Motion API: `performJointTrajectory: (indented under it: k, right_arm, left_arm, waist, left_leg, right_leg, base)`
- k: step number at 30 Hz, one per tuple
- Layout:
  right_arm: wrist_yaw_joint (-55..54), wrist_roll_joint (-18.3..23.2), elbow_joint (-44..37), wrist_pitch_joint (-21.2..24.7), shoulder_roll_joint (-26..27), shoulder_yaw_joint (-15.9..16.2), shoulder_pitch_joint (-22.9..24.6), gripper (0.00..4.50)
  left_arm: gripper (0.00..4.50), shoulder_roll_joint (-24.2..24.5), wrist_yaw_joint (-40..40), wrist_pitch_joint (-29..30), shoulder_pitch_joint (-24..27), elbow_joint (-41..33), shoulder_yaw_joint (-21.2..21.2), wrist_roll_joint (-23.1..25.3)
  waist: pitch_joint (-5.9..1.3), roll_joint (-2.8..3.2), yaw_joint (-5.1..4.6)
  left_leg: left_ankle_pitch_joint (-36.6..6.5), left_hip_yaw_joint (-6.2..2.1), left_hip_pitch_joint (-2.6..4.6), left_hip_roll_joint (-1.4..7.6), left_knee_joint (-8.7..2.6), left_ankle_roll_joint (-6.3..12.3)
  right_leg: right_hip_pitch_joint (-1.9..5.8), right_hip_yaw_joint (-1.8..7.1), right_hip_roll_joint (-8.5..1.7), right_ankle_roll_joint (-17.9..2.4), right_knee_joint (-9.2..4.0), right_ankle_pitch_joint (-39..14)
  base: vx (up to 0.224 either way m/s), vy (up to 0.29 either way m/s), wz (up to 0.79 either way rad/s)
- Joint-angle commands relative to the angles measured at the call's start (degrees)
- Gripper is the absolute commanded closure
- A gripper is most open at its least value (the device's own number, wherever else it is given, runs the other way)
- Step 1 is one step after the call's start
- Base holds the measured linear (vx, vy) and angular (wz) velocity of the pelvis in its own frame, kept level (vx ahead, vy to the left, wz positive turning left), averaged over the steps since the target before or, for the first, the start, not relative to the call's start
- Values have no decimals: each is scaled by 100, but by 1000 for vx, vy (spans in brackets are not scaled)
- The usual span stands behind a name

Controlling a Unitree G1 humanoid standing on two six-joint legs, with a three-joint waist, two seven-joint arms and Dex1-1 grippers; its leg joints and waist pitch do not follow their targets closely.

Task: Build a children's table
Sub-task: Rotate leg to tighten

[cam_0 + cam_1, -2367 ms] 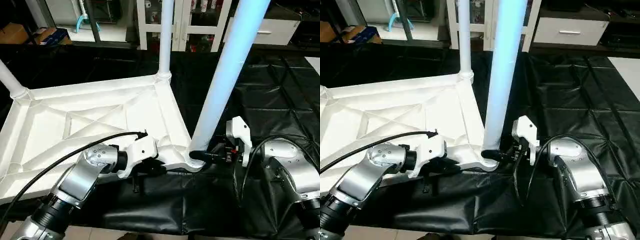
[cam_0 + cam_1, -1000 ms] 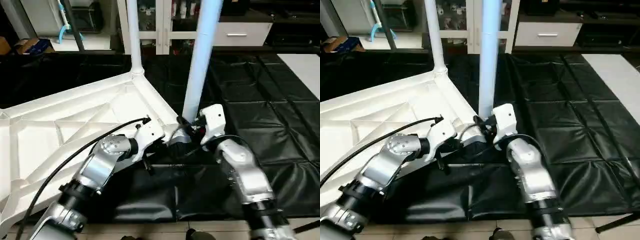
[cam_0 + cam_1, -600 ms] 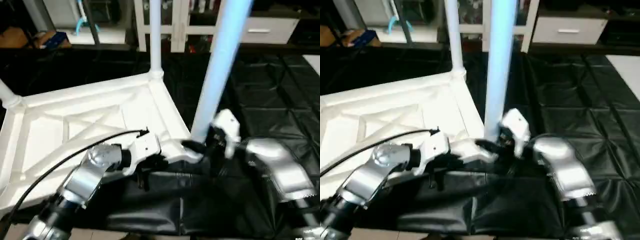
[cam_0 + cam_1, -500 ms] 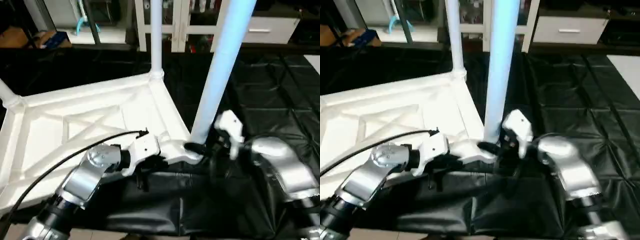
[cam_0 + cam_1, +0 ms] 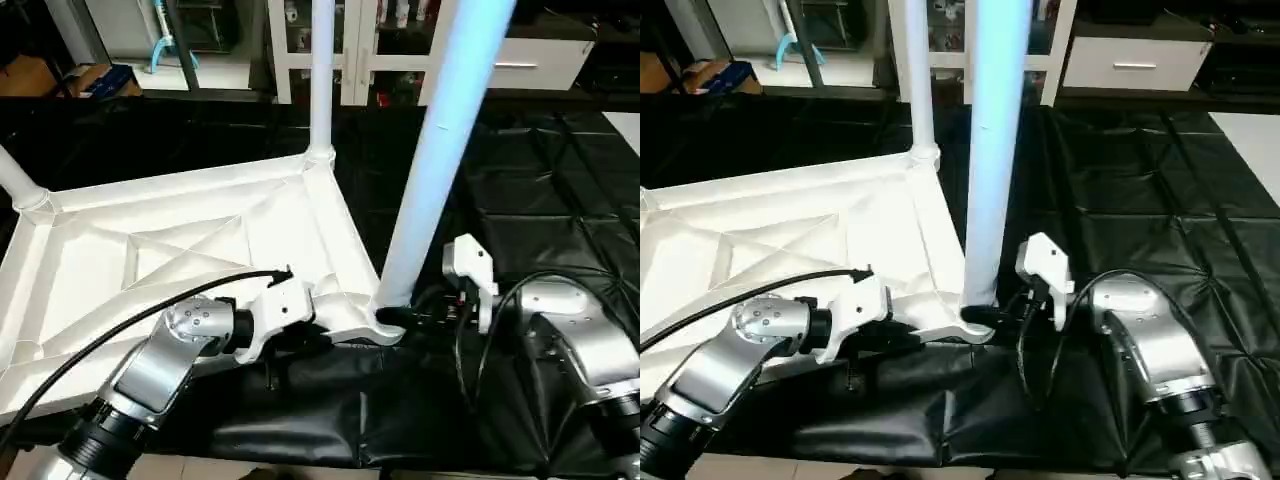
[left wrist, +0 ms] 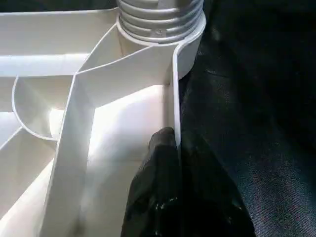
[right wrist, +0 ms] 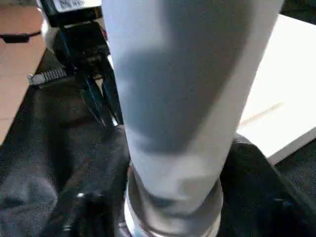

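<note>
While our left gripper [image 5: 300, 335] pinches the tabletop [image 5: 150, 250] rim at 6 o'clock | right gripper [image 5: 400, 313] clasps leg [image 5: 440, 150] base at 4 o'clock | risk: uneven twisting tilts leg, jamming socket

The near leg [image 5: 432, 170] and the far leg [image 5: 322, 70] run out past the 12 o'clock edge, tops unseen. The tabletop [image 5: 150, 250] is cut at 9 o'clock. The left hand [image 5: 300, 345] straddles the rim, its fingers [image 6: 163, 197] partly hidden. The right hand [image 5: 405, 315] is partly masked by the leg's base.
</note>
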Motion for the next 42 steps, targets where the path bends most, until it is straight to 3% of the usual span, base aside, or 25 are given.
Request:
performJointTrajectory:
  k: [1,6,13,16,17,19,20,21,22,24,25,26,28,30,31,33,35,38,42]
  right_arm:
    - [128,71,-31,74,-48,12,7,216]
    - [302,89,43,57,-124,29,40,253]
    - [258,67,73,113,-130,30,59,256]
    - [-396,-123,265,197,122,-65,22,256]
    - [-1178,-346,451,297,430,-154,11,256]
    - [-1391,-411,496,324,515,-169,14,257]
    - [-2034,-507,560,457,806,-279,35,257]
    - [-2034,-507,560,457,806,-279,35,257]
    - [-2363,-527,571,583,964,-346,52,257]
    - [-3086,-714,602,710,1320,-377,125,257]
    - [-3493,-809,642,753,1553,-388,162,257]
    - [-3749,-870,677,770,1704,-395,178,257]
    - [-4211,-985,771,726,1944,-432,176,257]
    - [-5072,-1270,984,471,2431,-457,130,257]
    - [-5072,-1270,984,471,2431,-457,130,257]
    - [-5339,-1322,1016,242,2654,-419,63,257]
    - [-5401,-1265,954,154,2769,-457,41,258]
    - [-5263,-1155,871,48,2838,-476,44,259]
    - [-4825,-908,538,237,2836,-423,127,259]
  left_arm:
    - [450,55,-131,90,143,16,-197,-12]
    - [450,78,-123,128,175,-37,-199,-16]
    - [450,70,-108,159,194,-70,-216,-48]
    - [450,-1,7,185,158,-46,-197,-10]
    - [450,-120,247,192,49,79,-143,87]
    - [450,-160,339,182,7,136,-122,129]
    - [450,-247,522,204,-102,283,-102,226]
    - [450,-247,522,204,-102,283,-102,226]
    - [450,-286,609,218,-152,350,-98,275]
    - [450,-426,795,266,-270,505,-79,329]
    - [450,-523,903,289,-340,598,-88,367]
    - [450,-585,969,306,-388,661,-97,388]
    - [450,-683,1104,315,-464,769,-123,454]
    - [450,-925,1404,343,-634,1022,-153,561]
    - [450,-925,1404,343,-634,1022,-153,561]
    - [450,-1052,1551,321,-732,1180,-131,615]
    - [450,-1082,1603,303,-761,1232,-109,640]
    - [450,-1082,1610,279,-795,1297,-88,650]
    - [450,-1022,1525,264,-762,1256,-74,644]
  waist:
    - [-327,-97,12]
    - [-309,-96,14]
    - [-304,-100,6]
    - [-299,-101,-3]
    - [-291,-94,-4]
    - [-260,-95,-55]
    - [-264,-103,-81]
    - [-253,-95,-96]
    - [-249,-95,-107]
    - [-213,-43,-167]
    - [-214,-57,-185]
    - [-206,-33,-211]
    - [-192,-48,-248]
    - [-164,-16,-290]
    - [-168,-13,-305]
    - [-143,28,-370]
    - [-134,22,-377]
    - [-116,27,-368]
    - [-130,18,-329]
  left_leg:
    - [-923,-371,123,723,-498,576]
    - [-1145,-377,133,730,-517,488]
    - [-1185,-380,134,728,-524,426]
    - [-1124,-380,114,722,-524,464]
    - [-1211,-386,122,729,-536,425]
    - [-1480,-401,99,713,-564,252]
    - [-1704,-428,102,707,-578,98]
    - [-1950,-423,151,700,-586,-49]
    - [-2076,-436,154,696,-592,-110]
    - [-2496,-460,157,690,-631,-338]
    - [-2618,-465,159,676,-632,-405]
    - [-2842,-504,154,675,-648,-519]
    - [-3140,-525,165,663,-674,-637]
    - [-3584,-541,219,645,-686,-737]
    - [-3697,-544,247,631,-678,-754]
    - [-4065,-606,220,650,-752,-806]
    - [-4263,-586,255,641,-775,-823]
    - [-4275,-568,273,634,-773,-793]
    - [-3858,-555,240,647,-743,-687]
  right_leg:
    - [185,200,-388,-1479,-248,-960]
    - [174,206,-392,-1416,-280,-1262]
    - [167,214,-394,-1379,-291,-1341]
    - [168,210,-393,-1400,-285,-1278]
    - [157,211,-393,-1379,-297,-1406]
    - [135,214,-387,-1278,-332,-1814]
    - [144,202,-388,-1165,-353,-2137]
    - [79,212,-366,-1074,-380,-2349]
    - [77,207,-365,-1034,-382,-2447]
    - [23,214,-349,-878,-410,-2678]
    - [8,203,-340,-824,-421,-2778]
    - [10,193,-342,-745,-409,-2902]
    - [-22,178,-325,-610,-439,-3063]
    - [-91,152,-304,-439,-501,-3355]
    - [-115,137,-293,-403,-524,-3411]
    - [-63,69,-268,-363,-493,-3167]
    - [-83,49,-249,-361,-498,-3037]
    - [-98,67,-272,-357,-514,-3045]
    - [-71,159,-348,-465,-505,-2875]
  base:
    - [0,0,0]
    - [0,0,0]
    - [0,0,0]
    - [0,0,0]
    - [0,0,0]
    - [0,0,0]
    - [0,0,0]
    - [0,0,0]
    - [0,0,0]
    - [0,0,0]
    - [0,0,0]
    - [0,0,0]
    - [0,0,0]
    - [-27,7,-1]
    - [-54,14,-3]
    - [0,0,0]
    - [0,0,0]
    - [0,0,0]
    - [0,0,0]
